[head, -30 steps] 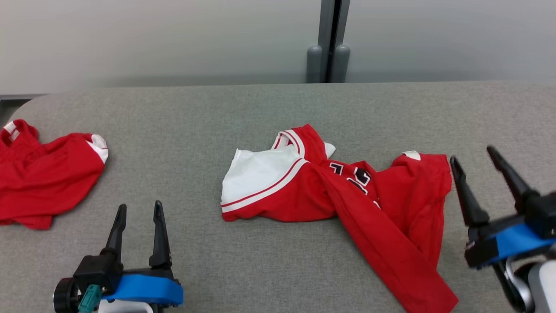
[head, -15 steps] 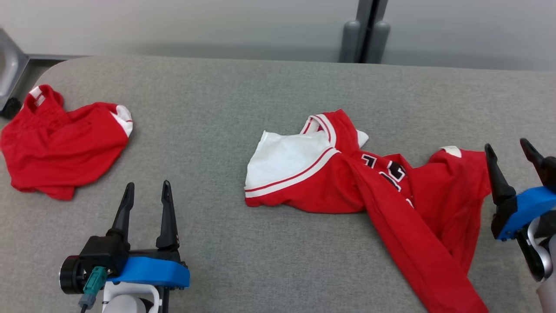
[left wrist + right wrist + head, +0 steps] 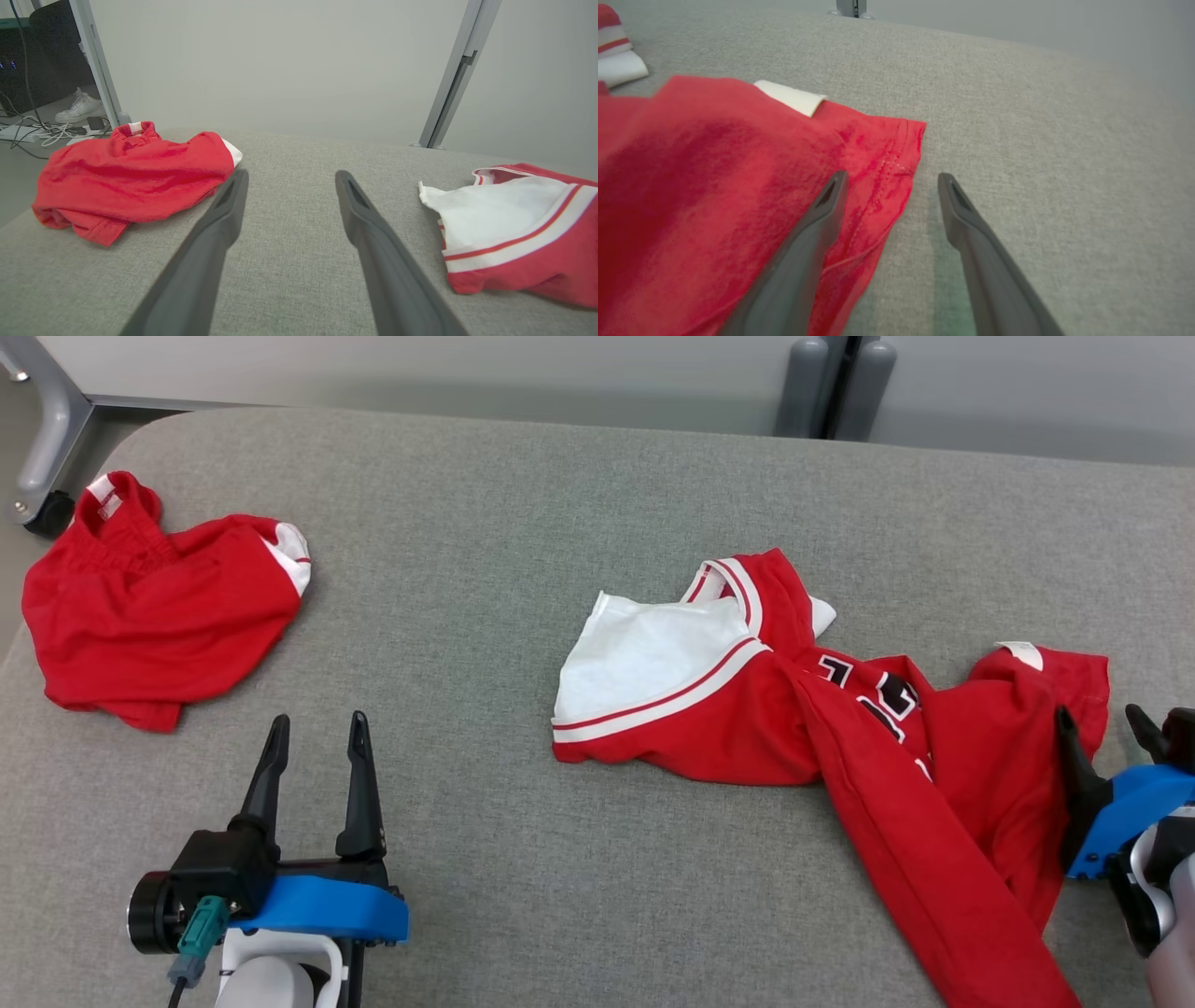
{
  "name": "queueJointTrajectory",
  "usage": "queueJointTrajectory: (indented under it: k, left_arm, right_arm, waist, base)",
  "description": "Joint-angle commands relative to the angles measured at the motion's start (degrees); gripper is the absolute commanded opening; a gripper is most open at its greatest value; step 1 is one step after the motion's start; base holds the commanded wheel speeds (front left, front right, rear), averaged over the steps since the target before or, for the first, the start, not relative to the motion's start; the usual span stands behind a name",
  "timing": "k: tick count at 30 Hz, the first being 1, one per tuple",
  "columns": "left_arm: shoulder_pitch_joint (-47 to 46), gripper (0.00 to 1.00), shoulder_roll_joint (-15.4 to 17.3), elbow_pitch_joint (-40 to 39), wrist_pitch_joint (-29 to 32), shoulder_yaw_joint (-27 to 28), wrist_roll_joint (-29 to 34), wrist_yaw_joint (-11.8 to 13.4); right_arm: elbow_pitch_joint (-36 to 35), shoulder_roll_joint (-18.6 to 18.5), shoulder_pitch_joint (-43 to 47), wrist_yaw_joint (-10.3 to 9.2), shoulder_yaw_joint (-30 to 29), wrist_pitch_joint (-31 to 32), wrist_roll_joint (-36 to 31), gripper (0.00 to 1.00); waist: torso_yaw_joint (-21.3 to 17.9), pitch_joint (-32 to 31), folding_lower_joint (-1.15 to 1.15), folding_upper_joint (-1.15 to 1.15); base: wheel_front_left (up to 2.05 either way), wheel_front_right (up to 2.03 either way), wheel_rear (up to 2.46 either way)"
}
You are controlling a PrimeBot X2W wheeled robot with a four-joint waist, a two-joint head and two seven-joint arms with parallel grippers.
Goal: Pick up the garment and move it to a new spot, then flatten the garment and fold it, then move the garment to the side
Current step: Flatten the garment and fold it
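Observation:
A crumpled red jersey with a white panel, red-and-white trim and dark numbers lies on the grey padded table, right of centre; its white part shows at the right of the left wrist view. My right gripper is open at the jersey's right hem, one finger over the red cloth and the other over bare table. My left gripper is open over bare table, well left of the jersey, with nothing between its fingers.
A second red garment with white trim lies bunched at the table's far left corner. A grey post stands behind the table, a wheeled frame leg at the left. A shoe and cables are on the floor.
The head camera has tilted down and turned, shifting the whole picture. My right gripper has dropped lower and closer to the jersey's right hem. The left gripper has barely moved.

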Motion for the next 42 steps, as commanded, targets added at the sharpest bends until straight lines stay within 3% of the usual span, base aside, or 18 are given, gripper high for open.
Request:
queueJointTrajectory:
  k: [1, 6, 7, 8, 15, 21, 34, 42]
  left_arm:
    - [-1.1, 1.00, -0.1, -0.1, -0.3, 0.0, 0.1, 0.0]
    - [-1.5, 1.00, -0.1, 0.1, -0.3, -0.2, 0.6, -0.3]
    - [-1.8, 1.00, -0.1, 0.2, -0.3, -0.3, 0.6, -0.4]
    - [-2.1, 1.00, -0.1, 0.2, -0.3, -0.4, 0.6, -0.4]
    - [-1.9, 1.00, -0.1, 0.8, -0.3, -0.5, 0.4, -0.2]
    - [0.4, 1.00, -0.1, 1.2, -0.3, 0.9, 1.0, -0.2]
    - [3.8, 1.00, -0.1, 1.2, -0.3, 3.0, 1.6, -0.7]
    - [6.2, 1.00, -0.1, 0.6, -0.3, 3.6, 1.0, -0.2]
  right_arm:
    - [0.5, 0.0, -1.1, 0.03, 0.1, -0.4, 0.3, 1.00]
    - [5.2, 0.7, -4.1, 0.03, 1.4, -1.1, 1.2, 0.98]
    - [5.9, 0.8, -4.8, 0.03, 1.6, -1.3, 1.4, 0.56]
    - [6.6, 1.1, -5.5, 0.03, 2.0, -1.4, 1.8, 0.00]
    - [9.0, 0.9, -8.4, 0.03, 3.0, -5.8, 1.6, 0.00]
    - [6.0, 1.8, -9.7, 0.03, 4.8, -7.7, 2.9, 0.00]
    - [-14.2, 1.7, -12.8, 0.03, 12.1, -7.8, 8.3, 0.00]
    - [-28.1, 0.4, -10.9, 0.03, 13.1, -2.8, 9.5, 0.00]
  waist:
    - [0.0, 0.0, -0.01, 0.00]
    - [0.0, 0.5, -0.01, 0.00]
    - [0.1, 0.6, -0.01, 0.00]
    - [0.1, 0.7, -0.01, 0.00]
    - [0.0, -0.2, -0.01, 0.00]
    - [-1.9, -3.7, -0.01, 0.00]
    - [-4.6, -10.4, -0.01, 0.00]
    - [-5.2, -12.4, -0.01, 0.00]
  base:
    - [0.00, 0.00, 0.00]
    - [0.00, 0.00, 0.00]
    - [0.00, 0.00, 0.00]
    - [0.00, 0.00, 0.00]
    - [0.00, 0.00, 0.00]
    - [0.00, 0.00, 0.00]
    - [0.00, 0.00, 0.00]
    - [0.00, 0.00, 0.00]
